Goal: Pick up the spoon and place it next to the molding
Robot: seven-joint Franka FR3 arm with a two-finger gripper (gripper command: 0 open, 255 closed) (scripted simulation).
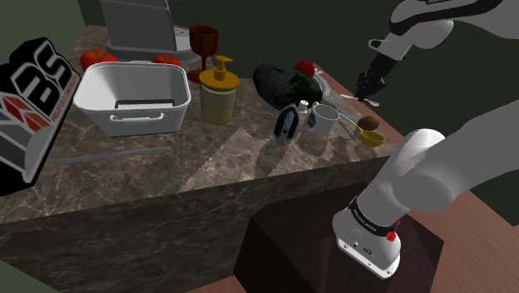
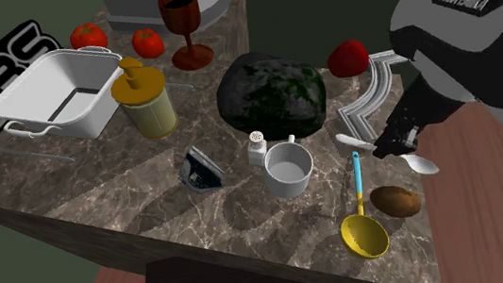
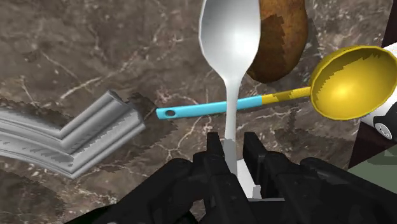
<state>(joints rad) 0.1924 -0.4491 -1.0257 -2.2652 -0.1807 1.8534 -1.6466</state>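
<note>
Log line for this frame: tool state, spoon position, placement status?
tool: shut on white spoon | position: over blue-handled yellow ladle, near grey molding | placed: not yet

This looks like a home kitchen. A dark marble tabletop [image 2: 229,225] carries a white mug [image 2: 288,168] with a salt shaker [image 2: 258,147] just beside it. A yellow ladle [image 2: 364,235], spoon [image 2: 420,163] and potato [image 2: 396,201] sit near it, and tomatoes [image 2: 88,35] and a goblet [image 2: 181,21] stand well beyond.

White spoon [image 2: 420,163] in black tool [image 2: 391,145] near grey molding [image 2: 370,98]
</note>
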